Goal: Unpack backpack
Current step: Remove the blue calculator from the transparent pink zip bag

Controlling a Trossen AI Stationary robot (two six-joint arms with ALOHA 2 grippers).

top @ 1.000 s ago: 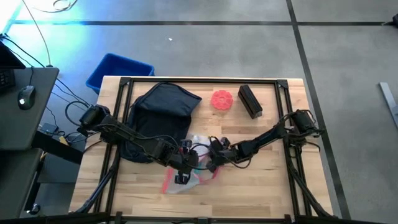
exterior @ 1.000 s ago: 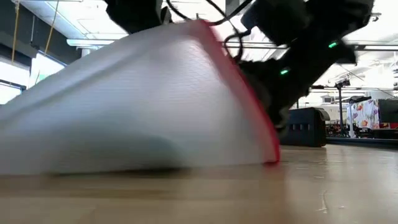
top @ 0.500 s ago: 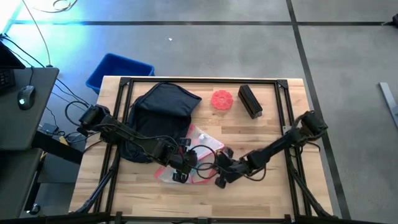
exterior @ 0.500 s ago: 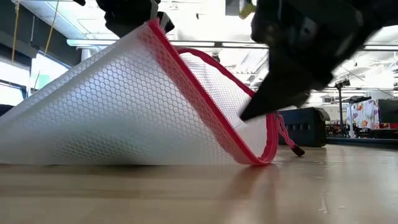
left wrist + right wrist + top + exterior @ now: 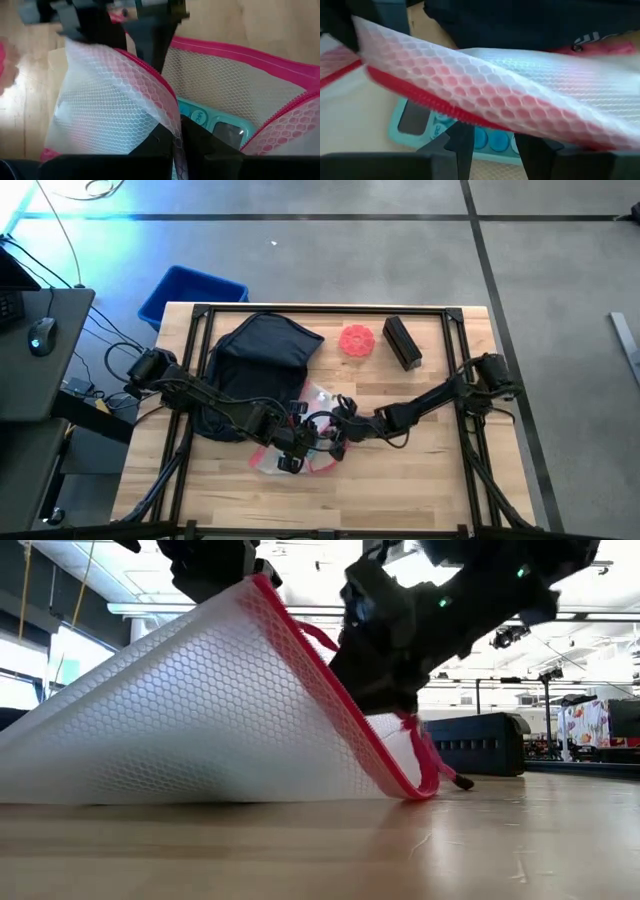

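Behind arms, table's left | backpack (image 5: 258, 352) | dark navy, soft, rounded

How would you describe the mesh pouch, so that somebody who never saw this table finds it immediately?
Start at the dark navy backpack on the wooden table. Just in front of it, between the two arms' tools, lies the mesh pouch. It is the only see-through white item, edged by a pink zipper, unlike the red disc and black box.

Lab: framed workbench (image 5: 455, 385), taped floor (image 5: 520, 250), monitor desk (image 5: 40, 350).
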